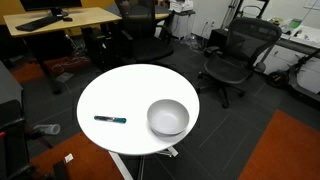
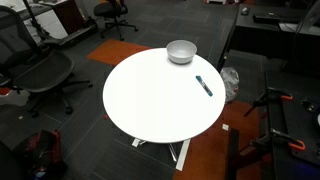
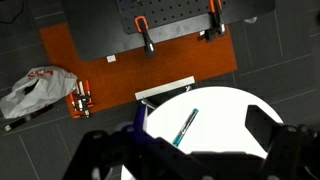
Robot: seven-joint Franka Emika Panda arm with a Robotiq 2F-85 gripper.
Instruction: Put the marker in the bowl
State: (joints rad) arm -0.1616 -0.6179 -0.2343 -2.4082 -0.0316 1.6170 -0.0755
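The marker (image 1: pixel 110 120) is a short dark stick with a teal end. It lies flat on the round white table (image 1: pixel 130 90), apart from the bowl. The light-grey bowl (image 1: pixel 168 117) stands upright near the table's edge and looks empty. Both also show in an exterior view: the marker (image 2: pixel 204 85) and the bowl (image 2: pixel 181 51). In the wrist view my gripper (image 3: pixel 188 150) is open and empty, high above the table (image 3: pixel 225 115). The marker (image 3: pixel 185 127) lies between its two dark fingers. The bowl is out of the wrist view. The gripper is not in either exterior view.
Black office chairs (image 1: pixel 235 55) and a wooden desk (image 1: pixel 60 18) stand around the table. Another chair (image 2: pixel 35 70) stands beside it. An orange carpet tile (image 3: pixel 70 60) and a white plastic bag (image 3: pixel 35 90) lie on the floor below, and a black base plate (image 3: pixel 140 25) lies on a black table.
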